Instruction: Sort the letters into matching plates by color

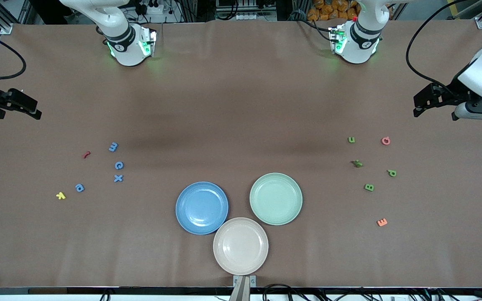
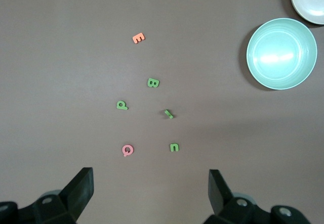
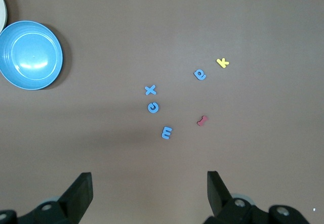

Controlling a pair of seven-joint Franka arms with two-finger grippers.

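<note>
Three round glossy plates, blue (image 1: 201, 207), mint green (image 1: 275, 199) and beige-pink (image 1: 240, 246), sat bare, so no sorting was done. Four blue toy letters (image 1: 118, 178) lay on the brown table (image 1: 241, 104) toward the right arm's end, four green letters (image 1: 369, 187) toward the left arm's. Both the left gripper (image 2: 151, 191) and the right gripper (image 3: 149, 189) waited with fingers spread, holding nothing.

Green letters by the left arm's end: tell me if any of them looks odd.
One does. The small green letter in the middle of that group seems tipped on edge, not lying flat like the green B and green n, so its shape is unreadable. Nothing else stands out.
</note>
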